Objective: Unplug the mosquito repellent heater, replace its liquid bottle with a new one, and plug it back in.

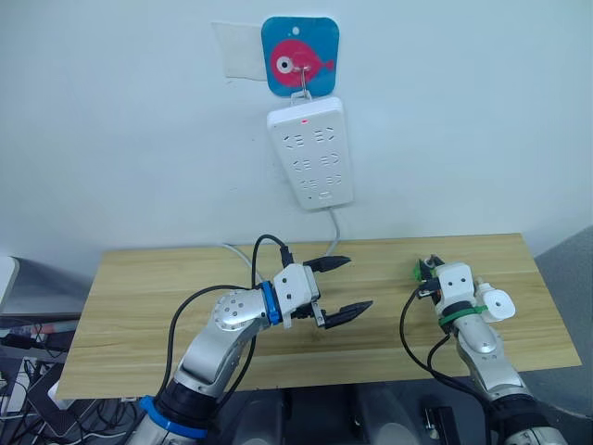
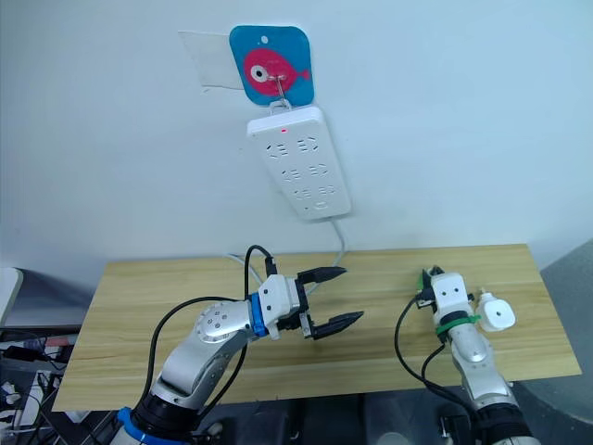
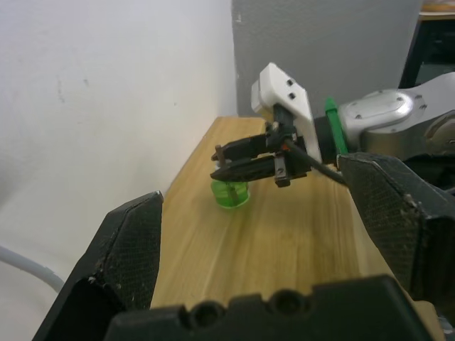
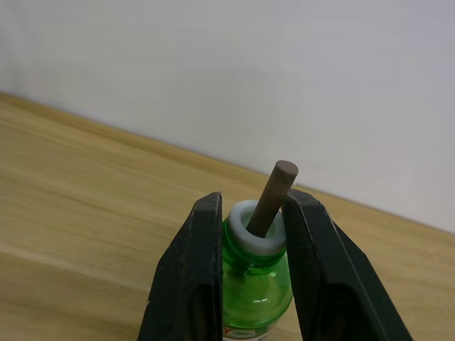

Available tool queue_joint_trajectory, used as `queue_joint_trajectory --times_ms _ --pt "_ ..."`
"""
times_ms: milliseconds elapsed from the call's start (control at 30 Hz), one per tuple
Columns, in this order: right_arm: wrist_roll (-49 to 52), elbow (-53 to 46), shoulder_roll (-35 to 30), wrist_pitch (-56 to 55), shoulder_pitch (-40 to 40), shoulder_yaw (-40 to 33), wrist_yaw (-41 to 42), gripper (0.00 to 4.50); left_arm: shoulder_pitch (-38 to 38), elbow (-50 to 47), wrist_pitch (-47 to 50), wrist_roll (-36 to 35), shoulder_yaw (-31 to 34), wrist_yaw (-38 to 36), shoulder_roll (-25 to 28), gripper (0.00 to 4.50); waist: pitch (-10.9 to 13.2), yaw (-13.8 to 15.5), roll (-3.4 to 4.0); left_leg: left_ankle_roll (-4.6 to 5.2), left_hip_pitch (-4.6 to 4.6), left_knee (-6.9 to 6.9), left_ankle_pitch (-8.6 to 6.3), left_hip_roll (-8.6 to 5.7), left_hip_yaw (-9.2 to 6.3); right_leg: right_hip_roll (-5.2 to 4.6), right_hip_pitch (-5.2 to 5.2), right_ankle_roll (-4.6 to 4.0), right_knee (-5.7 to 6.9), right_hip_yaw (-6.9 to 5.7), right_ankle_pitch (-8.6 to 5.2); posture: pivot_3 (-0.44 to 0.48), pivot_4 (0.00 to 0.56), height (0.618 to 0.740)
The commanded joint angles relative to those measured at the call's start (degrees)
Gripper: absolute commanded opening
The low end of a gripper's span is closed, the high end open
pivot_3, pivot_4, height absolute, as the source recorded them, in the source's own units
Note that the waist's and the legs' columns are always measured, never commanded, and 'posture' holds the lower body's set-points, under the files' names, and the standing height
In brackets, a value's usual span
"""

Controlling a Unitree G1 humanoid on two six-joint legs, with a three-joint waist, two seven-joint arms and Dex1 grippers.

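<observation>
From the left eye view I take the wooden table (image 1: pixel 139 306) as my landmark: the left gripper (image 1: pixel 341 289) hovers above its middle, jaws spread wide and empty, forearm reaching in from the near edge with the wrist turned so the fingers point toward the right arm. The right gripper (image 1: pixel 425 272) sits low over the table's right part, toward the wall side, forearm rising from the near edge; a small white rounded piece with a round hole (image 1: pixel 500 303) shows at that wrist, and I cannot tell whether it is the heater. A white power strip (image 1: pixel 311 151) hangs on the wall above the table, under a blue fish hook plate (image 1: pixel 299 56), with nothing plugged in. The right eye view shows the same layout. In the left wrist view, the right gripper's fingers (image 3: pixel 245 169) are drawn together over a green bottle (image 3: pixel 230 193) standing on the table near its wall edge. In the right wrist view, both pads clamp the green bottle (image 4: pixel 256 280) at its white collar (image 4: pixel 260 234), with the dark wick (image 4: pixel 273 196) standing up between them. I judge the bottle light, rigid and smooth-walled, so prone to slipping; the wick looks fragile, so I keep the hold on the collar, never on the wick.
</observation>
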Motion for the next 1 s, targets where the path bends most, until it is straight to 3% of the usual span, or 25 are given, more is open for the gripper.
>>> queue_joint_trajectory --times_ms 33,333,667,1000 --pt "-1.93 3.07 0.1 -4.21 -0.6 -1.97 0.08 0.8 0.44 -2.91 -0.46 0.08 -0.29 -0.19 0.16 4.48 0.0 0.05 0.0 0.01 0.0 0.0 0.0 0.0 -0.02 0.0 0.0 0.0 0.0 -0.02 0.0 -0.073 0.29 0.74" --pt "-2.24 5.24 1.59 -4.68 0.16 -3.65 2.06 0.8 2.47 -6.01 1.14 -0.15 0.09 0.16 1.47 4.48 0.0 0.03 0.0 0.06 0.03 -0.01 -0.03 0.02 -0.03 0.0 0.0 0.0 0.07 0.0 0.0 -0.05 0.296 0.74" --pt "-1.07 0.22 0.39 -2.06 4.83 -5.79 5.75 4.38 5.04 -7.92 2.32 -0.59 1.97 1.65 2.63 4.5 0.0 0.19 0.02 0.06 0.04 -0.01 -0.03 0.01 -0.05 0.0 0.01 -0.01 0.08 0.0 0.0 -0.04 0.289 0.74" --pt "2.89 -31.91 -9.47 11.37 19.32 -5.95 19.66 4.45 19.5 -16.23 2.38 -0.37 9.72 9.26 4.65 4.5 0.06 0.58 0.11 0.1 0.09 -0.08 -0.06 0.03 -0.05 -0.03 0.04 -0.06 0.06 0.12 -0.04 -0.011 0.299 0.74"
